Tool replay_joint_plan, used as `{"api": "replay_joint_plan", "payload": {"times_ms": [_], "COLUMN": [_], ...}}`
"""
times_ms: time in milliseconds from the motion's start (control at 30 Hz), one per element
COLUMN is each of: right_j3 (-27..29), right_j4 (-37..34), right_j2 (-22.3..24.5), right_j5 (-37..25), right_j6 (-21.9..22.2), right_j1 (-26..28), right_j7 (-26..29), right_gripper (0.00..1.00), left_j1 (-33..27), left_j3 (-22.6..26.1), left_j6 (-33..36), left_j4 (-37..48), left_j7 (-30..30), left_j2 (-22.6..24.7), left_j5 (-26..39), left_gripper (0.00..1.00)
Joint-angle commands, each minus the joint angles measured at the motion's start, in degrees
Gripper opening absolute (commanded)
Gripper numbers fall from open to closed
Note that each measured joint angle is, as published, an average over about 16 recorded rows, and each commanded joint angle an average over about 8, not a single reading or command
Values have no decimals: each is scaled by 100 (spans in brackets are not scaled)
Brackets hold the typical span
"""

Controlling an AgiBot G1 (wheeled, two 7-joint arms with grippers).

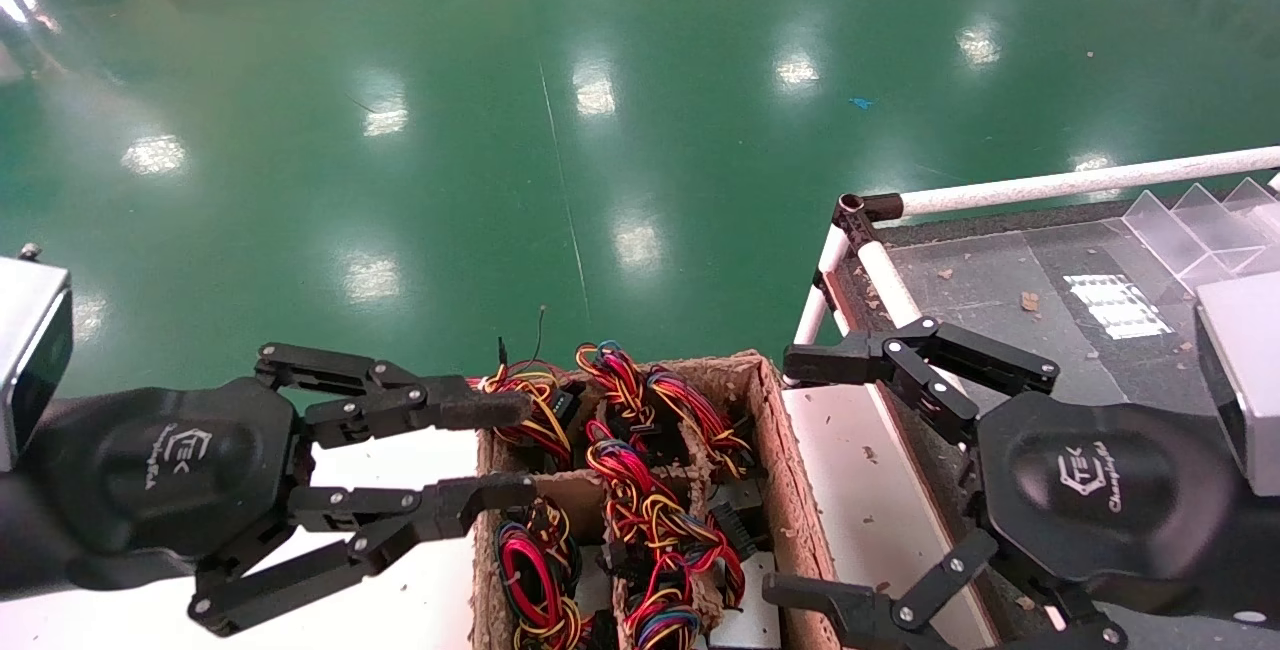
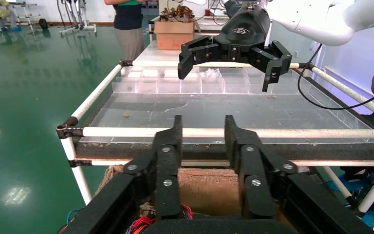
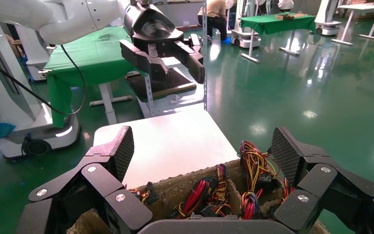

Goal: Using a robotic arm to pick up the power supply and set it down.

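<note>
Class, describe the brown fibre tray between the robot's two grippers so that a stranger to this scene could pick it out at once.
Start at the shiny green floor, then drop to the two open black linkage grippers, left and right. Between them sits the brown moulded-fibre tray, beside the white-railed table. Unlike the flat white surface next to it, its compartments are stuffed with looped red, yellow and black wire bundles.

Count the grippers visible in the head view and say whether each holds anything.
2. The left gripper is open at the near-left edge of the cardboard box of wire bundles. The right gripper is open beside the box's right wall. Neither holds anything.
</note>
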Motion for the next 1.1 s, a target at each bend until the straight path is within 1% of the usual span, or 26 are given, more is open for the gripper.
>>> {"api": "replay_joint_plan", "payload": {"times_ms": [33,467,500,733,767,1100], "right_j3": [0,0,0,0,0,-23], "right_j4": [0,0,0,0,0,-1], "right_j2": [0,0,0,0,0,1], "right_j5": [0,0,0,0,0,-74], "right_j6": [0,0,0,0,0,37], "right_j1": [0,0,0,0,0,0], "right_j7": [0,0,0,0,0,0], "right_gripper": [100,100,100,100,100,100], "left_j1": [0,0,0,0,0,-1], "left_j3": [0,0,0,0,0,1], "left_j6": [0,0,0,0,0,0], "left_j4": [0,0,0,0,0,1], "left_j7": [0,0,0,0,0,1], "left_j2": [0,0,0,0,0,0], "left_j5": [0,0,0,0,0,0], "left_gripper": [0,0,2,89,100,100]}}
